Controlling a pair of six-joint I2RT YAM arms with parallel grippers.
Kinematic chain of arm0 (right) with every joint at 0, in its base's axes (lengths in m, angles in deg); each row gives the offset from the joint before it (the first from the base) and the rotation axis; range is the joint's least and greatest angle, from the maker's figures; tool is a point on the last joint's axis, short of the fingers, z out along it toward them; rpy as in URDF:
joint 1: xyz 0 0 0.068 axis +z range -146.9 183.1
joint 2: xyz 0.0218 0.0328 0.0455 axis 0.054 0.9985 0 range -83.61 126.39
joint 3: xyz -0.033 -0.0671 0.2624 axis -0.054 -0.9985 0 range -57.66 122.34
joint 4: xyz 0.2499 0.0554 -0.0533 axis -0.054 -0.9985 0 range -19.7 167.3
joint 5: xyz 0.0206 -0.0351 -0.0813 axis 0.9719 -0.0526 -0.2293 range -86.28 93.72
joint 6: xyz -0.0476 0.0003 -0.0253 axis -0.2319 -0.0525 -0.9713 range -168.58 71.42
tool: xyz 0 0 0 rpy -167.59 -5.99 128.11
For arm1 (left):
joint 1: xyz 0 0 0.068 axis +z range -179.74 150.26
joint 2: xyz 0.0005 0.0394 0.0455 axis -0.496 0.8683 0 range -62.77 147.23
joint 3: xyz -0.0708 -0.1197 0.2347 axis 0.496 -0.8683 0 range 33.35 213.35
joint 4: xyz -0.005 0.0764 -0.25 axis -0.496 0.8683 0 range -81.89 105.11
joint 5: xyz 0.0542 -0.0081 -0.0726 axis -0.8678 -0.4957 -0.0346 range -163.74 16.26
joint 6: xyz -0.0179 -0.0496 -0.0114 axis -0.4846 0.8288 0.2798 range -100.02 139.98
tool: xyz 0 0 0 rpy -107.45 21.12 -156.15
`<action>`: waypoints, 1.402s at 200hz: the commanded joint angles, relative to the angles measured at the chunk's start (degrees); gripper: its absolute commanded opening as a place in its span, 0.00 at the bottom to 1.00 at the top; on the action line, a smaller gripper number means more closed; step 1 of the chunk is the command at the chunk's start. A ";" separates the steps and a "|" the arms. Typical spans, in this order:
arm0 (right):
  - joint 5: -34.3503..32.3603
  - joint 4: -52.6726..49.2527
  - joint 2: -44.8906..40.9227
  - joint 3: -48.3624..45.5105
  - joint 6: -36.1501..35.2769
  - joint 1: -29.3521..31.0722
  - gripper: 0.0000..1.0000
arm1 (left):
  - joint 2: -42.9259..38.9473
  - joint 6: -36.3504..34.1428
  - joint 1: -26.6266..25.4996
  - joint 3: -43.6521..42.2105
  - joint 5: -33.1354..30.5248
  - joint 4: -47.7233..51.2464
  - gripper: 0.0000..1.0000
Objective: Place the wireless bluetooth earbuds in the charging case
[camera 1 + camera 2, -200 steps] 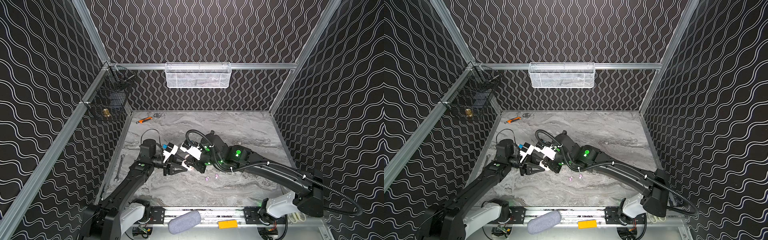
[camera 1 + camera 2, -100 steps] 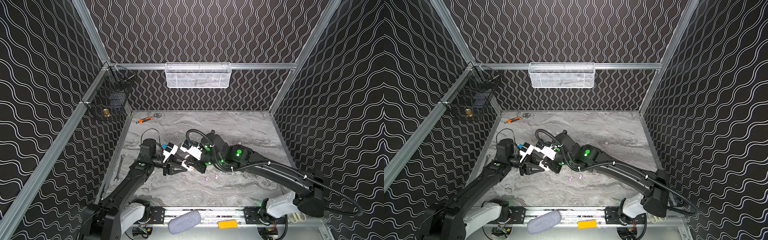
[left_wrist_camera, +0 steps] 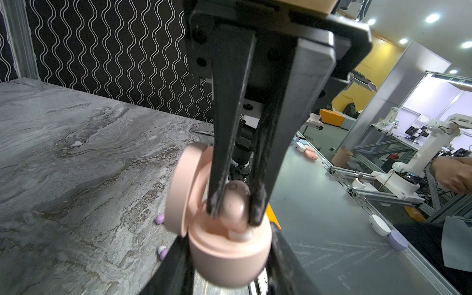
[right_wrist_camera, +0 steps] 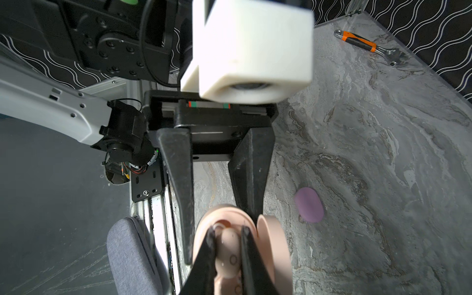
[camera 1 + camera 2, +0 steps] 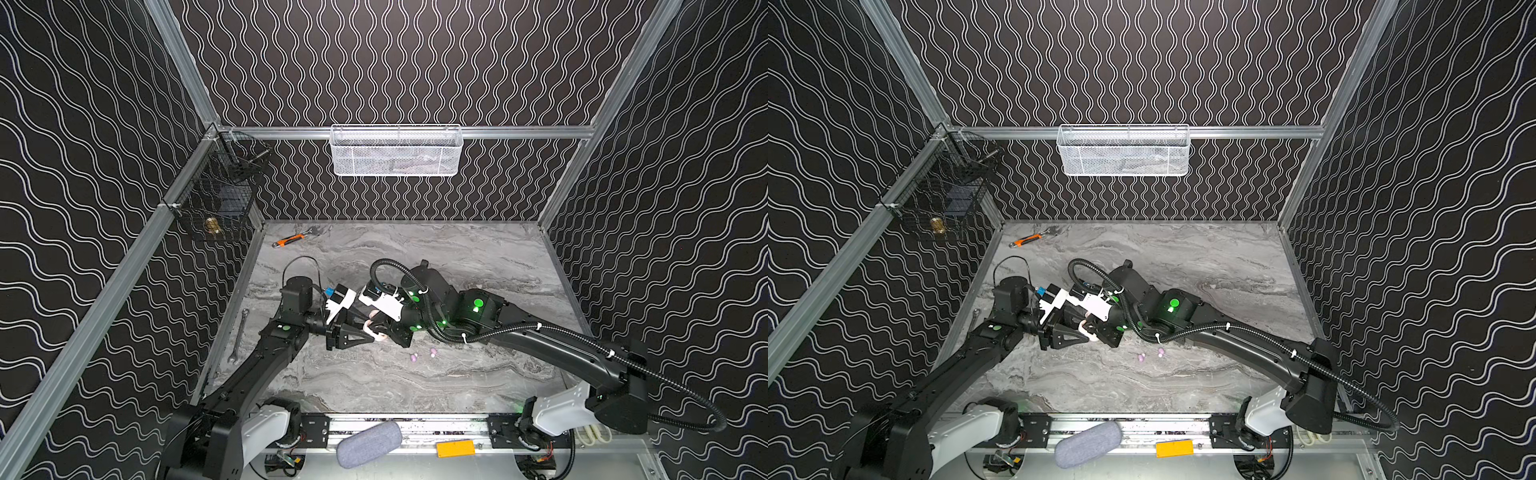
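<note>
My left gripper (image 3: 229,245) is shut on the base of a pale pink charging case (image 3: 229,258), held off the table with its lid (image 3: 184,189) hinged open. From above, my right gripper (image 4: 228,229) is shut on a pale pink-cream earbud (image 4: 228,252), whose tip sits in the case's open top (image 4: 222,219). In both top views the two grippers meet left of centre around the case (image 5: 369,328) (image 5: 1086,330). Two lilac earbuds (image 5: 414,356) (image 5: 433,352) lie loose on the marble table just to the right of them.
A closed lilac case (image 4: 309,208) lies on the table beside the grippers. An orange-handled wrench (image 5: 293,240) lies at the back left and a steel spanner (image 5: 239,336) along the left edge. A white mesh basket (image 5: 395,151) hangs on the back wall.
</note>
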 commanded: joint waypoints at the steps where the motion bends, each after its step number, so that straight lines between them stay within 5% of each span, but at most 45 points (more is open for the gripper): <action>1: 0.79 -4.59 0.80 0.61 -0.98 0.54 0.14 | -0.06 0.06 -0.05 0.57 -0.09 -3.17 0.00; 148: -6.87 -7.36 3.39 2.62 -2.31 2.12 0.14 | -0.80 0.50 -0.21 0.38 2.75 -3.20 0.00; 280: -4.12 -6.52 -0.33 1.96 -1.88 2.30 0.26 | -0.32 0.25 -0.26 0.47 1.95 -3.17 0.00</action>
